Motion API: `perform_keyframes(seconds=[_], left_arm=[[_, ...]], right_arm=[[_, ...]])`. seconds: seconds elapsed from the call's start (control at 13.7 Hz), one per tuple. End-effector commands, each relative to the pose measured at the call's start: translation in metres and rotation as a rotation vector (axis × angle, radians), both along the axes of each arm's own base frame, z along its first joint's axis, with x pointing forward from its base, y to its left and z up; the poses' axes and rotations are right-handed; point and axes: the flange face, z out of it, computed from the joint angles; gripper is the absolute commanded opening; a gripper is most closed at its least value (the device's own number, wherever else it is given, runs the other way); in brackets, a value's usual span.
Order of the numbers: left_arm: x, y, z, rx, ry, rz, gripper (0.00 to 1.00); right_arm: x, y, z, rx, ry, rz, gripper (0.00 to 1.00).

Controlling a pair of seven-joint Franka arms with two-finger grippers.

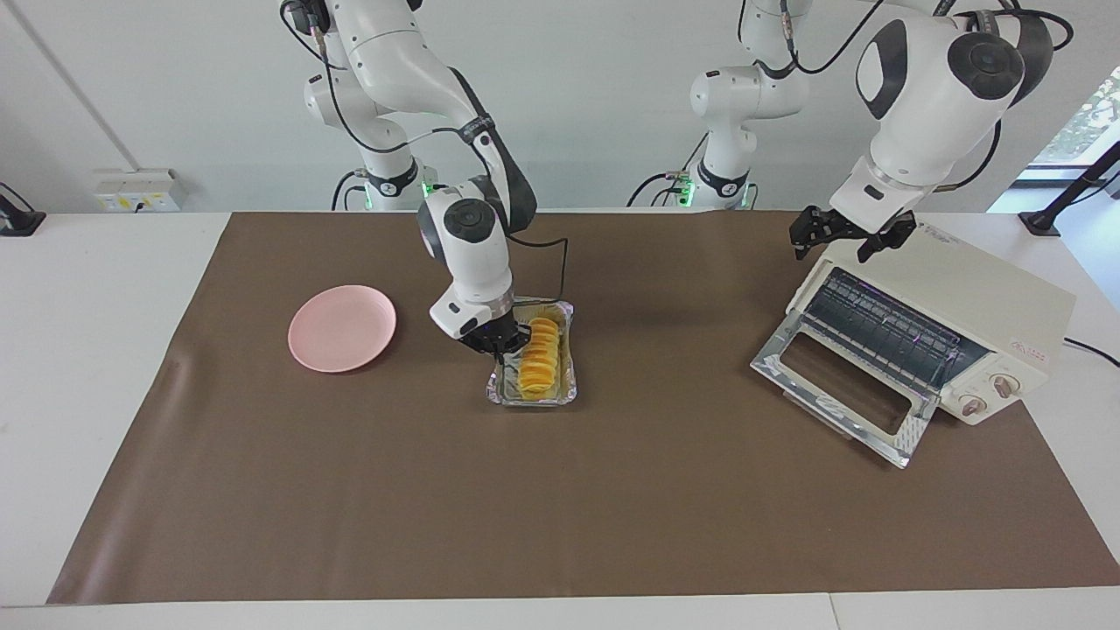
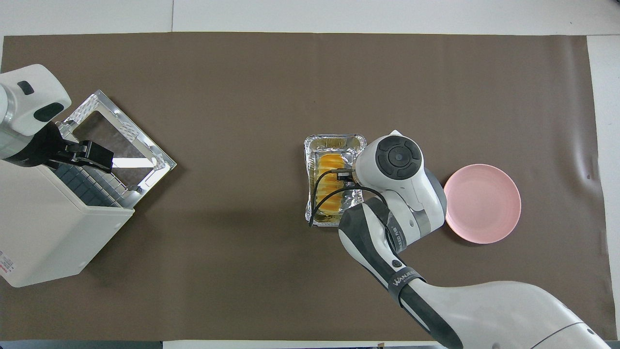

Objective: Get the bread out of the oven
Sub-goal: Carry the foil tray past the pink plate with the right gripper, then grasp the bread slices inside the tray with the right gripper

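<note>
Right gripper (image 1: pixel 501 343) hidden under its own wrist from overhead; facing view alone shows it low at tray (image 1: pixel 494 392) edge, fingers closed on the rim. Bread in tray mid-table, outside oven (image 1: pixel 1006 302). Oven door dropped. Plate (image 1: pixel 342 327) bare. Left gripper (image 1: pixel 851 234) over oven, fingers apart.

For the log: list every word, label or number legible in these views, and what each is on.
"WANJEE": on the right arm's dark forearm band, overhead view; the end is cut off.
Red print on the oven's side: too small to read.
Red mark above the oven knobs: too small to read.
</note>
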Motion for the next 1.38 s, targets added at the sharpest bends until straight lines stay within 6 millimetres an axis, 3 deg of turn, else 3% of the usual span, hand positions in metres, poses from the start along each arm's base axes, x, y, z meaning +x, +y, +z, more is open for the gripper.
perform_keyframes(seconds=[0.0, 0.15, 0.36, 0.66, 0.8, 1.02, 1.31], left_arm=[[-0.005, 0.0, 0.002, -0.011, 0.004, -0.003, 1.0], [-0.004, -0.001, 0.002, -0.011, 0.001, -0.004, 1.0], [0.0, -0.004, 0.003, -0.018, -0.012, -0.002, 1.0], [0.002, -0.003, 0.005, -0.015, -0.026, 0.041, 1.0], [0.002, -0.006, 0.004, -0.012, -0.031, 0.054, 1.0], [0.001, -0.012, 0.005, -0.011, -0.031, 0.041, 1.0], [-0.001, -0.011, 0.007, -0.01, -0.033, 0.037, 1.0]], right_arm=[[0.027, -0.046, 0.032, 0.017, -0.05, 0.023, 0.0], [0.052, -0.104, 0.049, 0.014, -0.087, 0.073, 0.0], [0.088, -0.173, 0.078, 0.126, -0.12, 0.122, 0.0], [0.108, -0.282, 0.074, 0.104, -0.147, 0.128, 0.0], [0.116, -0.311, 0.066, 0.1, -0.152, 0.125, 0.0], [0.14, -0.338, 0.058, 0.103, -0.168, 0.089, 0.0], [0.132, -0.346, 0.038, 0.099, -0.137, 0.154, 0.0]])
